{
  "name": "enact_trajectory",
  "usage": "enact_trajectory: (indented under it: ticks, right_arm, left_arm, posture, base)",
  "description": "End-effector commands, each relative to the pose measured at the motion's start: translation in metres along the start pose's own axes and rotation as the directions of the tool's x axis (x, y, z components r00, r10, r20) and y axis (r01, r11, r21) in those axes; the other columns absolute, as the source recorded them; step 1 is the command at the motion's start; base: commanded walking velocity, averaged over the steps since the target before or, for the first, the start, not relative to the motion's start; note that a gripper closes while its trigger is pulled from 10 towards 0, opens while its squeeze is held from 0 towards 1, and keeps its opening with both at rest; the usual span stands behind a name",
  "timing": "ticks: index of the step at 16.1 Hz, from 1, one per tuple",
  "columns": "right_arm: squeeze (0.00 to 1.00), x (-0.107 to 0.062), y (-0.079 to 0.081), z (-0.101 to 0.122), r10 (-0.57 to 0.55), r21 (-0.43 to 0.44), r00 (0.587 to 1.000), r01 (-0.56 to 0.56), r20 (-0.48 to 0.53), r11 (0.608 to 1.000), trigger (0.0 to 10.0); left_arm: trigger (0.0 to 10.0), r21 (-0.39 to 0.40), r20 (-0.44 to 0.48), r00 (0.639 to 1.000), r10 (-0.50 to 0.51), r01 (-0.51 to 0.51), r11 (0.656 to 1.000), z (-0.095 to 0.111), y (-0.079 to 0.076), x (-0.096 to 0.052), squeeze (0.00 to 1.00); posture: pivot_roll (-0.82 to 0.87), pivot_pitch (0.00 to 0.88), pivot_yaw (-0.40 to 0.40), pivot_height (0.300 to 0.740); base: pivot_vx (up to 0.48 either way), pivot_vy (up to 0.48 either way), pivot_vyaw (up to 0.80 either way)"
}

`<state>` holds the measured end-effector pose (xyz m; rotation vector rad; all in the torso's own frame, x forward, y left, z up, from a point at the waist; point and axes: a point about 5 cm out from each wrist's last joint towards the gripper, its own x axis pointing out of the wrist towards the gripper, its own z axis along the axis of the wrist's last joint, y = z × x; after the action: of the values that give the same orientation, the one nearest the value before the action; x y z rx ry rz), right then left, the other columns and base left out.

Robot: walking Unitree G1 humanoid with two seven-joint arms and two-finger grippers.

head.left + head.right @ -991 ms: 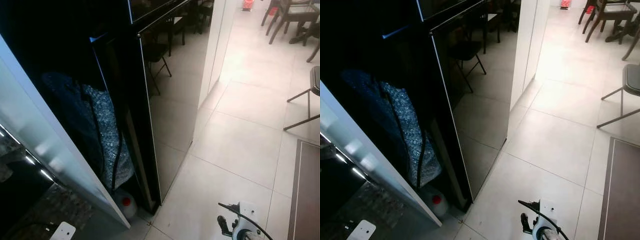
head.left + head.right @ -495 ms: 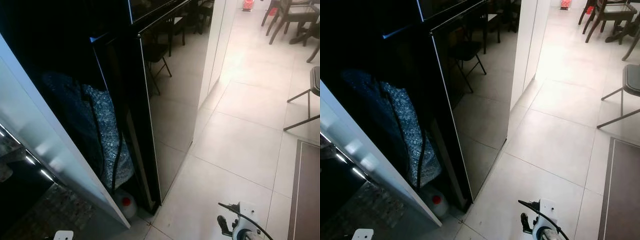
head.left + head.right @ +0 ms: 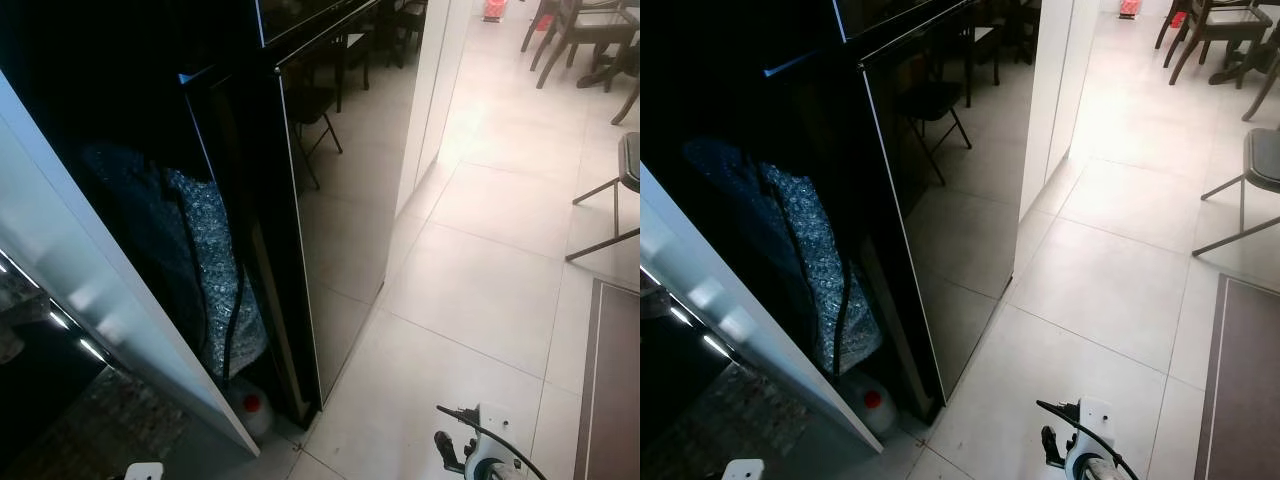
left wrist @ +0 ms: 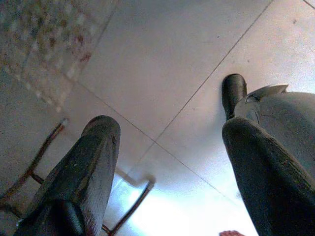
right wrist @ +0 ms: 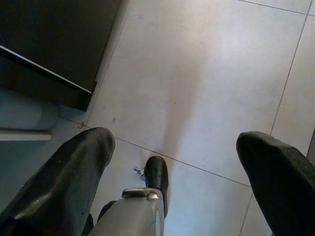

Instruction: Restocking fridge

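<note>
Approach stage, I judge — the black fridge stands shut just ahead-left, the left arm is moving, the right arm hangs idle, left gripper and right gripper spread empty — next comes reaching its door.

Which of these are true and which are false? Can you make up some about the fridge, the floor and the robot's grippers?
1. The black fridge has its door shut. True.
2. The left gripper is holding a milk carton. False: it is open and holds nothing, with floor tiles beyond it.
3. A bottle with a red cap stands on the floor by the fridge's bottom corner. True.
4. The floor is dark carpet. False: it is pale tile.
5. The right gripper is open. True.
</note>
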<state>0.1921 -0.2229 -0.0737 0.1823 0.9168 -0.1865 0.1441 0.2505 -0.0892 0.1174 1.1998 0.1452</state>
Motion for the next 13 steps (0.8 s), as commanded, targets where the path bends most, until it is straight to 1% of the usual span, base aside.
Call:
enact_trajectory:
  ticks: [1,3,5,7,8,9,10,11,13]
  right_arm:
    - [0.0,0.0,0.0,0.001,0.005,0.004,1.0,-0.005,-0.003,1.0,10.0]
    - [0.0,0.0,0.001,0.001,0.006,0.001,1.0,-0.006,-0.003,1.0,10.0]
    - [0.0,0.0,0.0,0.002,0.008,-0.003,1.0,-0.008,-0.004,1.0,10.0]
    - [0.0,0.0,0.0,0.002,0.007,-0.006,1.0,-0.007,-0.004,1.0,10.0]
    - [0.0,0.0,0.0,0.002,0.008,-0.008,1.0,-0.008,-0.004,1.0,10.0]
    - [0.0,0.0,0.0,0.002,0.009,-0.01,1.0,-0.009,-0.004,1.0,10.0]
    - [0.0,0.0,0.0,0.002,0.01,-0.012,1.0,-0.01,-0.003,1.0,10.0]
    - [0.0,0.0,0.0,0.002,0.01,-0.016,1.0,-0.01,-0.001,1.0,10.0]
    - [0.0,0.0,0.001,0.003,0.018,-0.04,1.0,-0.019,-0.005,0.999,10.0]
  left_arm:
    - [10.0,0.065,0.031,0.999,-0.028,0.026,0.998,0.007,-0.005,0.0,0.0]
    - [10.0,0.072,0.043,0.999,-0.03,0.027,0.997,0.013,-0.008,0.001,0.0]
    - [10.0,0.106,0.06,0.997,-0.045,0.039,0.994,0.018,-0.012,0.001,0.0]
    - [10.0,0.057,0.097,0.994,-0.053,0.047,0.997,0.026,-0.014,0.0,0.0]
    - [10.0,0.016,0.13,0.988,-0.08,0.079,0.997,0.032,-0.018,0.0,0.0]
    - [10.0,0.002,0.139,0.987,-0.082,0.083,0.997,0.034,-0.019,0.0,0.0]
    - [10.0,-0.046,0.14,0.988,-0.072,0.079,0.996,0.035,-0.018,0.0,0.0]
    - [10.0,-0.059,0.136,0.989,-0.064,0.072,0.996,0.035,-0.017,0.0,0.0]
    - [10.0,-0.048,0.133,0.989,-0.066,0.073,0.996,0.033,-0.018,0.0,0.0]
  posture:
    - [-0.09,0.02,0.053,0.74]
    - [-0.09,0.023,0.054,0.74]
    - [-0.09,0.025,0.053,0.74]
    - [-0.09,0.027,0.051,0.74]
    - [-0.09,0.029,0.052,0.74]
    - [-0.09,0.029,0.052,0.74]
    - [-0.09,0.028,0.053,0.74]
    - [-0.09,0.028,0.054,0.74]
    - [-0.1,0.024,0.057,0.74]
  base:
    - [0.0,0.0,0.0]
    - [0.0,0.0,0.0]
    - [0.0,0.0,0.0]
    - [0.0,0.0,0.0]
    - [0.0,0.0,0.0]
    - [0.0,0.0,0.0]
    - [0.0,0.0,0.0]
    - [0.0,0.0,0.0]
    - [0.0,0.0,0.0]
